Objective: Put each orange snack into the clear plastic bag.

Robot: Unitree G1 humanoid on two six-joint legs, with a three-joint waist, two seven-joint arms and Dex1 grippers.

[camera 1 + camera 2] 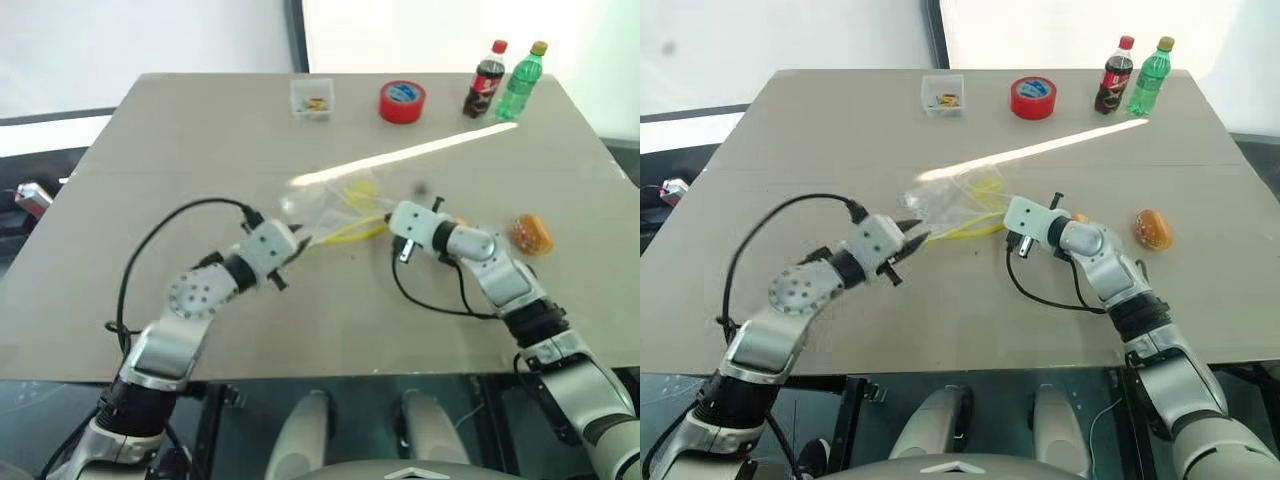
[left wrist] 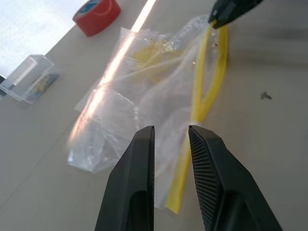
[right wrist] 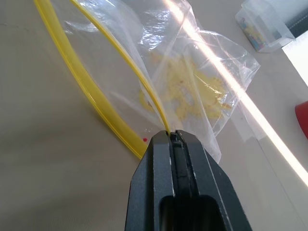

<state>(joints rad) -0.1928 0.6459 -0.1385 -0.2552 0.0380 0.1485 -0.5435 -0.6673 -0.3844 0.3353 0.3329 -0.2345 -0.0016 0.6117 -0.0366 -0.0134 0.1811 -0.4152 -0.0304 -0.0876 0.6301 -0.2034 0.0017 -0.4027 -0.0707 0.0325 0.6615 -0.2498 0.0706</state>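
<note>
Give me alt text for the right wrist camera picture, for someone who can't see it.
The right gripper, fingers shut, pinches one yellow zip strip of the clear plastic bag, holding its mouth open over the tan table. A small clear box and the edge of a red tape roll lie beyond.

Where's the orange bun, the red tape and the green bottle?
orange snack [image 1: 1153, 229]: right eye view, middle of its speckled top.
red tape roll [image 1: 1033, 98]: right eye view, its red outer side.
green bottle [image 1: 1147, 87]: right eye view, middle of its body.
</note>
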